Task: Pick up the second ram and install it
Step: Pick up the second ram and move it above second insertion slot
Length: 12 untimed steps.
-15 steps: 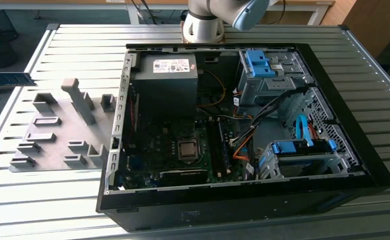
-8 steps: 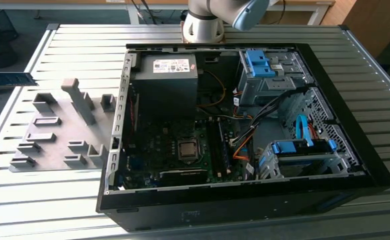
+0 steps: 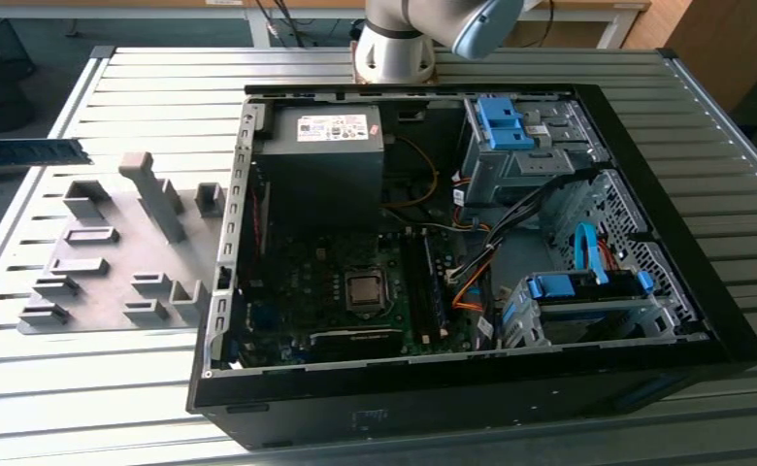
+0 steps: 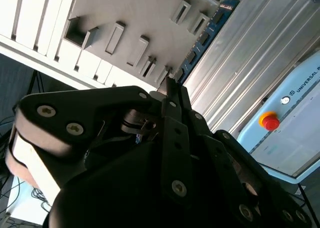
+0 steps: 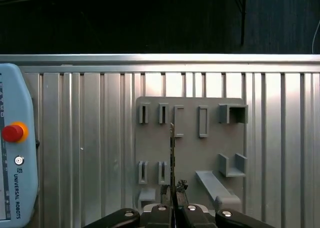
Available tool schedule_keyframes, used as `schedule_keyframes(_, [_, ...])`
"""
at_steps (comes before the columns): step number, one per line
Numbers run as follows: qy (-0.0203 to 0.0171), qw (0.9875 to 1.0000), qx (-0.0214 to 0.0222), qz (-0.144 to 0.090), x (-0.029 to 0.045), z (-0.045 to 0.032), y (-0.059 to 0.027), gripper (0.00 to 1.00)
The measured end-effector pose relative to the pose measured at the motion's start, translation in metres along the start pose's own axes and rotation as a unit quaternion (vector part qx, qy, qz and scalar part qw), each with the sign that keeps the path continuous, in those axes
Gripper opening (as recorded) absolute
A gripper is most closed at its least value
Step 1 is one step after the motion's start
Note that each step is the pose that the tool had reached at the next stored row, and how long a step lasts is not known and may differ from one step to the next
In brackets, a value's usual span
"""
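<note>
The tool (image 5: 173, 188) is clamped on the second ram (image 5: 172, 148) (seen edge-on). It hangs near the grey fixture plate (image 5: 190, 158).

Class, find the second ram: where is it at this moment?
The second ram is at the exterior view's far left, clamped in the gripper, just beyond the grey slotted plate on the side away from the open computer case.

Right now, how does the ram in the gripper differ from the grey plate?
The ram is a thin blue-green strip; the plate is broad and grey, with raised holders. The gripper holds the ram on edge in the air; the plate lies flat on the table. Both are rectangular.
</note>
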<state>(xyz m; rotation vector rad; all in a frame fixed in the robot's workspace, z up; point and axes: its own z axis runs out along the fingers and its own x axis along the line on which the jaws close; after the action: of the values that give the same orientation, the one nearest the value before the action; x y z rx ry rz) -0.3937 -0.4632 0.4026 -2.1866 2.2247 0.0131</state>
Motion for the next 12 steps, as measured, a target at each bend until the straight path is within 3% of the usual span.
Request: schedule_keyframes(12, [-0.0005,1.0,-0.0002,-0.008,-0.0004,0.0002,-0.0211,0.14])
